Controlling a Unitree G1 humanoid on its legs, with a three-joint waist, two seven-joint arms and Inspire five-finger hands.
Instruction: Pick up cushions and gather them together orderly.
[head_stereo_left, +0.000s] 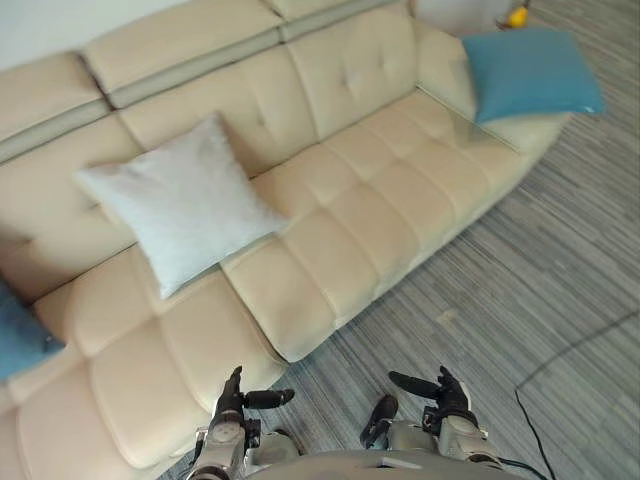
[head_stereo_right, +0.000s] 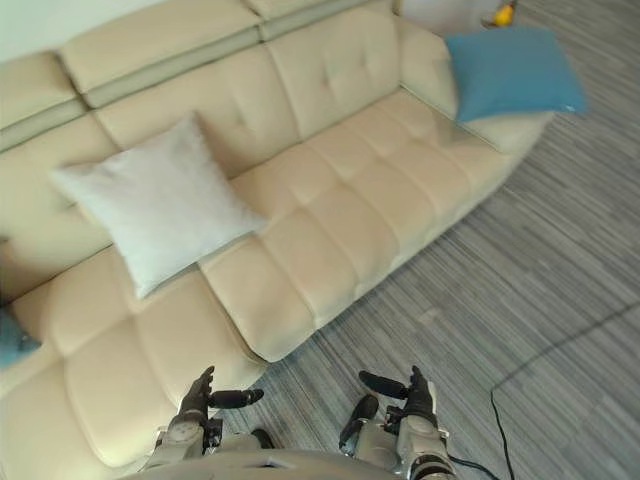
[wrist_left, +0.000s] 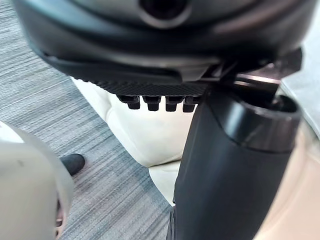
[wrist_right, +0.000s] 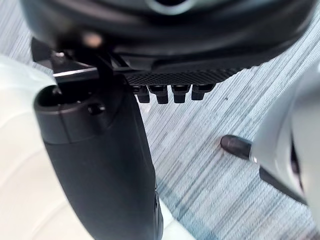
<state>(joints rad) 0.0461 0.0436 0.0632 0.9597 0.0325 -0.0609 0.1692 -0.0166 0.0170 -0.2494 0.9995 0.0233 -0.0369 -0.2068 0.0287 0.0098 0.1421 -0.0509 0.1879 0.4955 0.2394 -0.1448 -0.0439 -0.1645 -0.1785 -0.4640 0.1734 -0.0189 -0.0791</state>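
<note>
Left eye view shows me nothing gathered yet: left hand (head_stereo_left: 232, 402) and right hand (head_stereo_left: 447, 396) spread empty, white square fabric cushion (head_stereo_left: 180, 205) and blue square fabric cushion (head_stereo_left: 530, 72) well apart on the cream leather sofa (head_stereo_left: 372, 205).

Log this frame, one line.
left hand open; right hand open; both empty; white cushion mid sofa; blue cushion at its right end; none gathered

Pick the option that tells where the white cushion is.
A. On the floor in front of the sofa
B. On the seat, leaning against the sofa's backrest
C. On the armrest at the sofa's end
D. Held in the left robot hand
B: the white cushion stands on the seat, propped against the sofa's backrest, while the left robot hand and right robot hand are open and hold nothing.
</note>
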